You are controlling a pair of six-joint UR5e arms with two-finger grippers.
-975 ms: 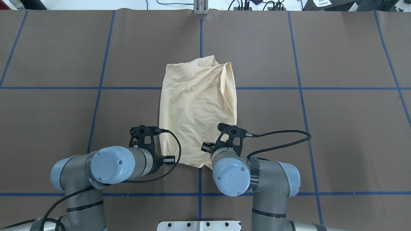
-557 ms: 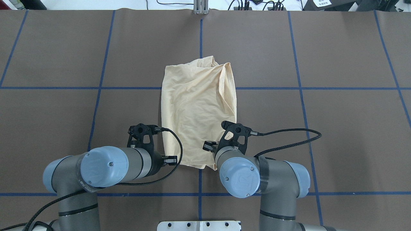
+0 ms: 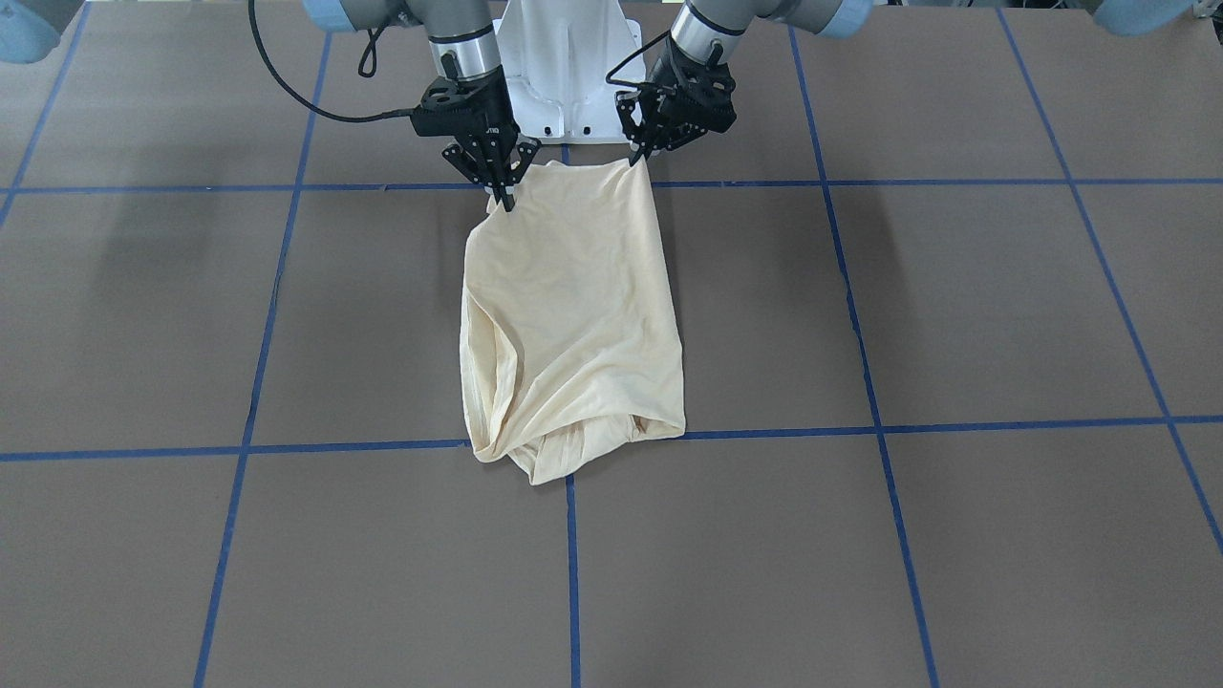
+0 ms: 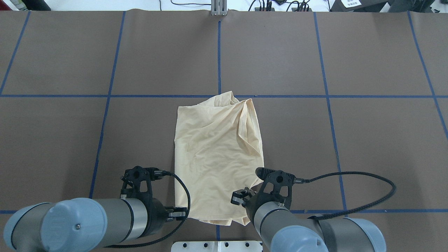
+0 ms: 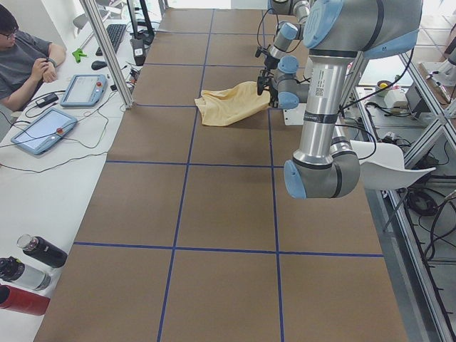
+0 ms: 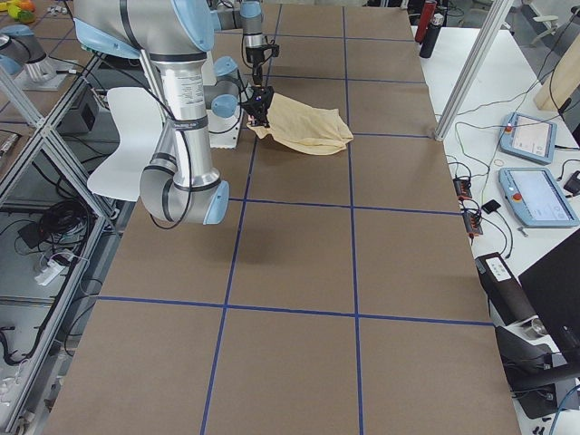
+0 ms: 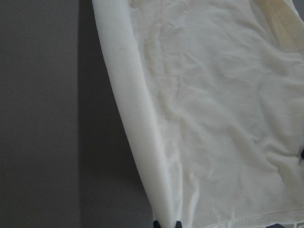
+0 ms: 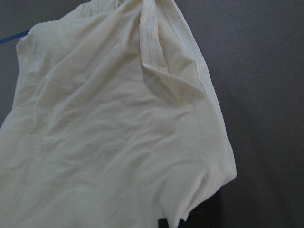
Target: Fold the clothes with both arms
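Shows one pale yellow shirt on a brown table. Lies mostly flat, folded into a long block, with small wrinkles all over. Bunches up at the far end, away from the robot, with the tip just over a blue tape line that runs across the table. Sits in the middle of the table, right in front of the white base.

Pinches one near corner of the shirt with the left claw. Pinches the other near corner with the right claw. Squeezes both claws closed on the cloth. Shows only the black finger tips at the bottom of each wrist view, with the shirt's edge caught between them. Holds the two corners a little above the table, so the near edge runs from one claw to the other.

Reaches in low with the left arm on one side of the shirt and the right arm on the other. Trails a black cable from the right wrist in a big loop over the table.

Has a person sitting well away at a white desk along the far side of the table, across from the robot, next to two flat screens. Has some bottles standing on that same desk.
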